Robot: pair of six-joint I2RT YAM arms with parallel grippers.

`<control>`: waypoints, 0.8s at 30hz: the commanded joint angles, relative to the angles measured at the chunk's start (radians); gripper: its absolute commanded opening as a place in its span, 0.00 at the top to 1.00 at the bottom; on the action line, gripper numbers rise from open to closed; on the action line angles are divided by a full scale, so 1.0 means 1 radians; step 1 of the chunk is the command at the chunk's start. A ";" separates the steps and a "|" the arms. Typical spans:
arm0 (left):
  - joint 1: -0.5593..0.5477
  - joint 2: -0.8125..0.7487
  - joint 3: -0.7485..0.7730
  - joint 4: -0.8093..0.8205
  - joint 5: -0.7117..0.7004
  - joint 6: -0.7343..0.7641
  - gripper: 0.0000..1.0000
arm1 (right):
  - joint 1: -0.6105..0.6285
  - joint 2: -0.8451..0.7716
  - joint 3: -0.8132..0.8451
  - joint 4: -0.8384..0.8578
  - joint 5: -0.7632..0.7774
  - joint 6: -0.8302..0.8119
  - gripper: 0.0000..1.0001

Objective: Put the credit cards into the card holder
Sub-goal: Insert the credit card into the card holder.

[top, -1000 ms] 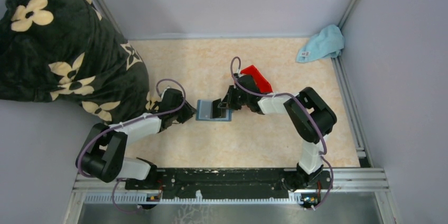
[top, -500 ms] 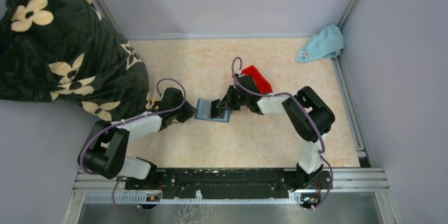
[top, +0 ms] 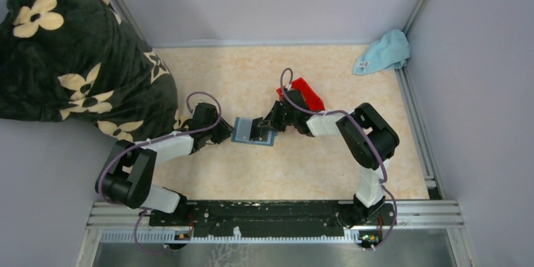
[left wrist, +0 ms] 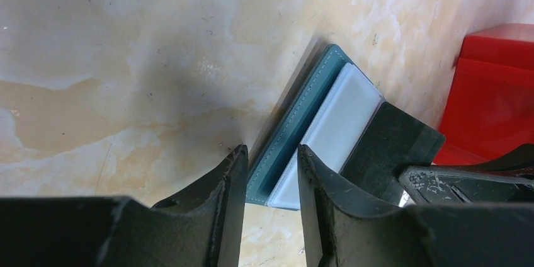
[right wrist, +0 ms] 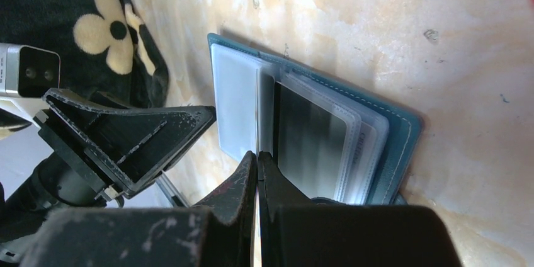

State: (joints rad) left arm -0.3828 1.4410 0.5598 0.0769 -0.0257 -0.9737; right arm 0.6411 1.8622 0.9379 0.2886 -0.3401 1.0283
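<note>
**Card holder laid open between two grippers**

Nearest, the two arm bases are seen bolted to a black rail (top: 264, 209) at the table's front edge. Both arms are bent inward, and their grippers are found facing each other at mid-table, one on either side of the card holder (top: 243, 132). The holder is laid open and flat on the marbled tabletop (top: 252, 72), with its teal cover underneath and its clear sleeves (right wrist: 236, 106) uppermost.

The left gripper (left wrist: 271, 153) is set at the holder's left edge. Its fingers are held apart, with a corner of the teal cover and sleeves between them; whether that corner is squeezed cannot be told. The right gripper (right wrist: 257, 157) is placed at the opposite side, its fingers pressed fully together at the edge of the sleeve stack. Whether a sleeve is nipped there cannot be told. A dark grey credit card (right wrist: 312, 141) is seen behind clear plastic, just beside those fingertips.

Behind the right gripper, a red plastic bin (top: 306, 94) is found, apart from the holder. Farther back, a light blue cloth (top: 384, 51) is bunched in the far right corner, and a black blanket (top: 63, 46) with cream flowers is heaped at the far left.
</note>
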 commanded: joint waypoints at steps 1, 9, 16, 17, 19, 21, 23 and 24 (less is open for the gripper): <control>0.012 0.032 -0.002 -0.027 0.001 0.022 0.58 | 0.011 -0.024 0.014 0.012 0.038 0.013 1.00; 0.016 0.047 -0.006 -0.012 0.019 0.021 0.59 | 0.015 -0.009 -0.004 0.029 0.050 0.020 1.00; 0.016 0.047 -0.006 -0.007 0.027 0.023 0.59 | 0.030 0.020 0.013 0.034 0.054 0.029 1.00; 0.016 0.046 -0.007 -0.007 0.027 0.023 0.59 | 0.034 0.025 0.012 0.036 0.056 0.030 1.00; 0.018 0.044 -0.014 -0.003 0.028 0.022 0.59 | 0.042 0.033 0.010 0.040 0.060 0.034 1.00; 0.018 0.045 -0.017 0.001 0.031 0.022 0.60 | 0.048 0.043 0.009 0.046 0.060 0.037 1.00; 0.019 0.048 -0.017 0.001 0.033 0.024 0.60 | 0.053 0.050 0.010 0.050 0.063 0.040 1.00; 0.019 0.049 -0.017 0.003 0.035 0.024 0.60 | 0.056 0.052 0.008 0.051 0.066 0.041 1.00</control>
State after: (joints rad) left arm -0.3683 1.4612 0.5594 0.1123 0.0044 -0.9718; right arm 0.6754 1.8889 0.9363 0.3210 -0.2840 1.0523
